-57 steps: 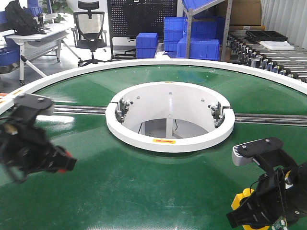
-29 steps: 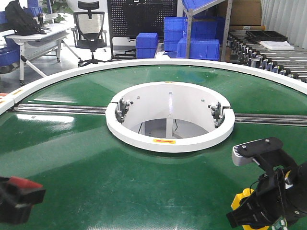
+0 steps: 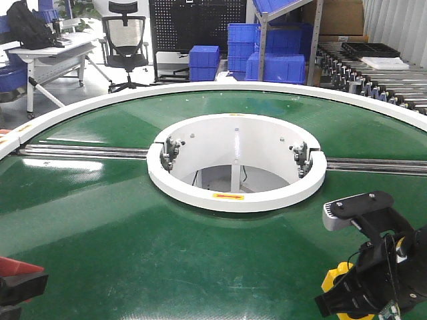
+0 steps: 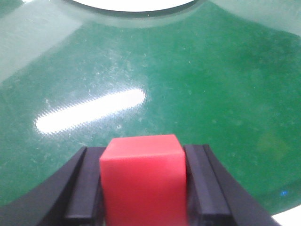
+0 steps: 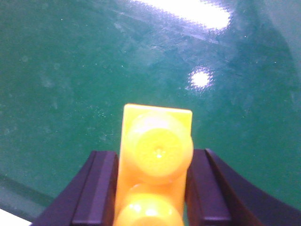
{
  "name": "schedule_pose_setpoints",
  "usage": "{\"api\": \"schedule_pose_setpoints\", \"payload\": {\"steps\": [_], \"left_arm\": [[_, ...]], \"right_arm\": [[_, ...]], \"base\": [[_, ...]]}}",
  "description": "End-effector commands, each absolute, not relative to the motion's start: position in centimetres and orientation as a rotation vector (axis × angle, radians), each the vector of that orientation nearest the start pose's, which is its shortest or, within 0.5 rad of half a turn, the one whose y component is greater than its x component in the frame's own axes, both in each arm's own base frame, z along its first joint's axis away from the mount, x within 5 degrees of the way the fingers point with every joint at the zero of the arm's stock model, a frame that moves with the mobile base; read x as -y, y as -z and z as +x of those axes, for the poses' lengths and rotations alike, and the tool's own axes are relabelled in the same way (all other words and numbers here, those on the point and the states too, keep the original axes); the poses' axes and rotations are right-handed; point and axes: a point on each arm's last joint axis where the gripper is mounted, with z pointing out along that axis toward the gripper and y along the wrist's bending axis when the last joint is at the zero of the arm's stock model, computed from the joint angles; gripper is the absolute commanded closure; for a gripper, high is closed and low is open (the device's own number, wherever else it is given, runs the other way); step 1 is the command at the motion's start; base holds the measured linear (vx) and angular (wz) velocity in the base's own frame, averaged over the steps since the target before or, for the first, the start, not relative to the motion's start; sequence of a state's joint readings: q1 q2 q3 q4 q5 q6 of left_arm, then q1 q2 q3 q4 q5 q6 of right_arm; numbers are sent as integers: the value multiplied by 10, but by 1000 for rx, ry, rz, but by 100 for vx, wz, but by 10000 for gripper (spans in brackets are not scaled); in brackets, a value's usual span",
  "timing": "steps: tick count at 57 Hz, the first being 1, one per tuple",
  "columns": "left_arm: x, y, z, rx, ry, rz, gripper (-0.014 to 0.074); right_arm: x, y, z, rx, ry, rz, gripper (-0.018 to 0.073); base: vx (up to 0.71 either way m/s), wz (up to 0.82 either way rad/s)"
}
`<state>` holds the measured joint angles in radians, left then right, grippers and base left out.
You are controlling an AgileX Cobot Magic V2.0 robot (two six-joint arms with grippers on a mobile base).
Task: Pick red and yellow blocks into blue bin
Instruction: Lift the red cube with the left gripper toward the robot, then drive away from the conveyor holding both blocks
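Left wrist-mounted view: the left claw [image 4: 143,157] is closed on the red cube [image 4: 143,188]. Its two black fingers [image 4: 82,188] press flat against the cube's sides at the bottom of the frame, with the glossy green tabletop [image 4: 211,84] and a streak of reflected light beyond.

In the right wrist-mounted view, the right claw [image 5: 153,162] grips the yellow brick [image 5: 155,141] the same way. Dark fingers [image 5: 96,188] sit tight on both flanks and the round studs face the camera, above the scuffed green surface.

Seen from the exterior front-facing view, the left claw sits in the lower left corner of the frame, the cube's red showing on top. The right claw occupies the lower right corner, the brick's yellow peeking out at its left edge; the two claws are well apart.

Mid-frame, a white ring [image 3: 233,197] rims the round opening at the tabletop's centre. Farther back, along the top of the frame, stand stacked blue crates [image 3: 277,67], an office chair [image 3: 127,40] and, at the upper right, a roller conveyor [image 3: 380,80].
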<state>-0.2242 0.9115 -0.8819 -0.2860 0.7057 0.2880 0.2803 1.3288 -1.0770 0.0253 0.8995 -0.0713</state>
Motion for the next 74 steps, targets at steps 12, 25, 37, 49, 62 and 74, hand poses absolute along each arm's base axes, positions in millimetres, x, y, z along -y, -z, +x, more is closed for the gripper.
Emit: {"api": "schedule_pose_setpoints", "payload": {"steps": [12, 25, 37, 49, 62, 74], "left_arm": [[57, -369, 171, -2067, 307, 388, 261], [57, -369, 171, -2067, 307, 388, 261], [57, -369, 171, -2067, 307, 388, 261], [57, -369, 171, -2067, 307, 388, 261], [57, -369, 171, -2067, 307, 388, 261], [57, -369, 171, -2067, 307, 388, 261]], "right_arm": [[-74, -325, 254, -2503, -102, -446, 315], [-74, -325, 254, -2503, -102, -446, 315], [-74, -325, 254, -2503, -102, -446, 315], [-74, -325, 254, -2505, -102, -447, 315], [-74, -325, 254, -2505, -102, -447, 315], [-74, -325, 254, -2505, -102, -447, 315]], "base": [[0, 0], [0, 0], [0, 0], [0, 0], [0, 0], [0, 0]]}}
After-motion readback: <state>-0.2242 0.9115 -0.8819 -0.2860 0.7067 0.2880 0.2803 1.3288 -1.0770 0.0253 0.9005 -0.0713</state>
